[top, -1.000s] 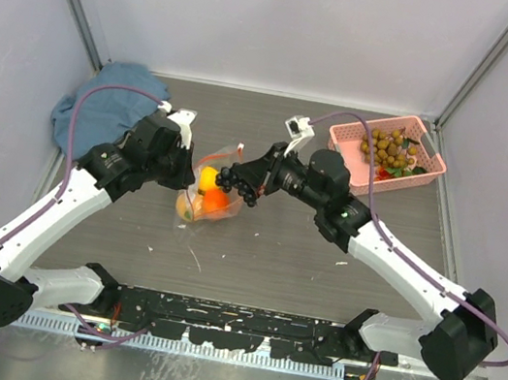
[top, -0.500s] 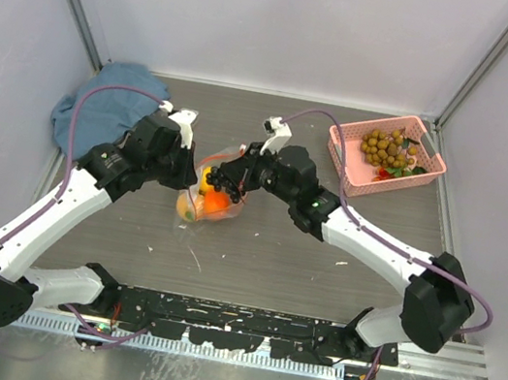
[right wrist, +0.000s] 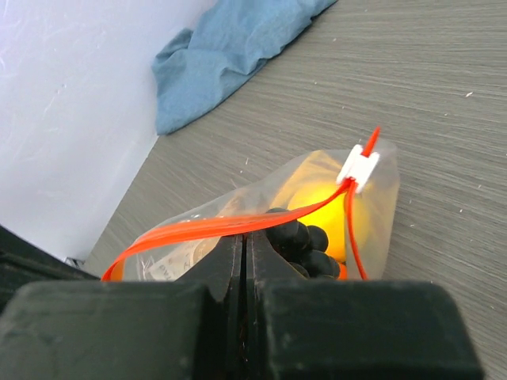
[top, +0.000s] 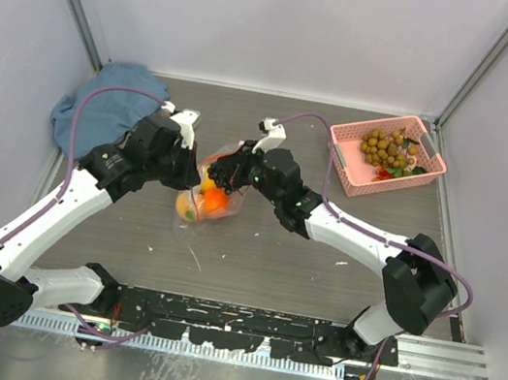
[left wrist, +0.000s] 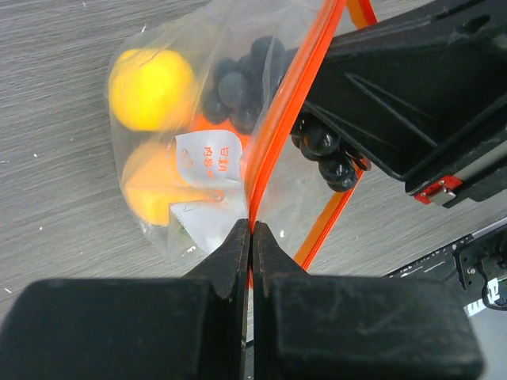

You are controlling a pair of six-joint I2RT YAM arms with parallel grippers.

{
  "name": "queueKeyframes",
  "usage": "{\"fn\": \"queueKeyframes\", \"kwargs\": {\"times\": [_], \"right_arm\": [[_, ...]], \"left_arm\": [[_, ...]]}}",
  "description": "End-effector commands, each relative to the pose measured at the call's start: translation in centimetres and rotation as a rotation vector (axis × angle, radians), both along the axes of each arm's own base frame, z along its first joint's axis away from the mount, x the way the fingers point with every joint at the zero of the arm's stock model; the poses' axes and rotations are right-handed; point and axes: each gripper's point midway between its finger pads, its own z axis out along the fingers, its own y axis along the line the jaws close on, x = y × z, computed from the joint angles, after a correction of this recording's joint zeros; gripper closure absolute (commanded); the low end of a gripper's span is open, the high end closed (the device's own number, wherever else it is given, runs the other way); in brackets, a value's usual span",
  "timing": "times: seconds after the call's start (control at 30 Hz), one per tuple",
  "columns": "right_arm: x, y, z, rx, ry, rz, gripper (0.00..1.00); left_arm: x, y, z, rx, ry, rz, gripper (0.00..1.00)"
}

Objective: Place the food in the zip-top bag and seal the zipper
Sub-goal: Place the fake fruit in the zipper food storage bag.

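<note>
The clear zip-top bag (top: 195, 201) lies mid-table with its mouth held open. Inside are a yellow fruit (left wrist: 150, 87), an orange-peach one (left wrist: 150, 186) and an orange one (top: 216, 201). My left gripper (top: 187, 166) is shut on the orange-red zipper (left wrist: 277, 119) strip, also shown in the left wrist view (left wrist: 251, 226). My right gripper (top: 230, 174) is shut on a bunch of dark grapes (right wrist: 309, 241) and holds it inside the bag's mouth, just under the zipper strip (right wrist: 198, 229). The white slider (right wrist: 358, 168) sits at the strip's far end.
A pink basket (top: 341, 158) at the back right holds a bunch of olive-brown grapes (top: 389, 147) and some red and green bits. A blue cloth (top: 101, 109) lies crumpled at the back left, also in the right wrist view (right wrist: 238, 47). Walls close three sides.
My right gripper has moved left with the dark grapes, from beside the bag into its open mouth. The left gripper has kept its hold on the zipper strip.
</note>
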Motion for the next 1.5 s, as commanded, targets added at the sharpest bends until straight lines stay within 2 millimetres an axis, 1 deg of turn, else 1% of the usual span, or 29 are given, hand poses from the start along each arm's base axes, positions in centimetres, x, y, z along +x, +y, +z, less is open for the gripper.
{"fn": "queueKeyframes", "kwargs": {"times": [0.0, 0.07, 0.2, 0.27, 0.3, 0.37, 0.6, 0.77, 1.0, 1.13, 1.33, 1.4, 1.47], "right_arm": [[1.5, -0.1, 5.4, 0.168, -0.076, -0.096, 0.99], [1.6, -0.3, 6.0, 0.194, -0.076, -0.114, 0.99], [1.4, -0.3, 7.8, 0.236, -0.069, -0.112, 0.99], [1.4, -0.2, 8.0, 0.238, -0.071, -0.113, 0.99], [1.4, -0.3, 7.9, 0.232, -0.072, -0.119, 0.99], [1.6, -0.5, 6.8, 0.218, -0.065, -0.136, 0.99], [1.5, 0.4, 3.5, 0.159, -0.121, -0.089, 0.99], [1.3, 1.1, 1.9, 0.106, -0.195, -0.047, 0.99], [1.5, 1.9, 0.3, 0.094, -0.270, -0.027, 0.99], [1.8, 1.9, 0.4, 0.110, -0.315, -0.037, 0.99], [2.2, 1.9, 1.6, 0.134, -0.363, -0.059, 0.99], [2.2, 2.0, 1.4, 0.128, -0.362, -0.058, 0.99], [2.3, 1.9, 0.5, 0.109, -0.351, -0.058, 0.95]], "left_arm": [[0.6, -0.8, 0.6, -0.043, -0.023, -0.008, 1.00], [0.6, -0.7, 0.3, -0.038, -0.015, -0.007, 1.00], [0.7, -0.5, 0.0, -0.021, -0.010, 0.005, 1.00], [0.7, -0.4, 0.0, -0.017, -0.007, 0.009, 1.00], [0.6, -0.4, 0.0, -0.021, -0.007, 0.008, 1.00], [0.5, -0.5, 0.3, -0.033, -0.012, 0.004, 1.00], [0.2, -0.9, 1.6, -0.072, -0.034, -0.012, 1.00], [0.1, -1.1, 2.1, -0.098, -0.043, -0.016, 1.00], [0.0, -1.6, 2.3, -0.119, -0.037, -0.032, 1.00], [-0.1, -1.6, 2.2, -0.115, -0.035, -0.033, 1.00], [0.0, -1.5, 1.8, -0.106, -0.028, -0.031, 1.00], [0.0, -1.5, 1.9, -0.105, -0.030, -0.031, 1.00], [0.0, -1.4, 2.1, -0.105, -0.036, -0.029, 1.00]]}}
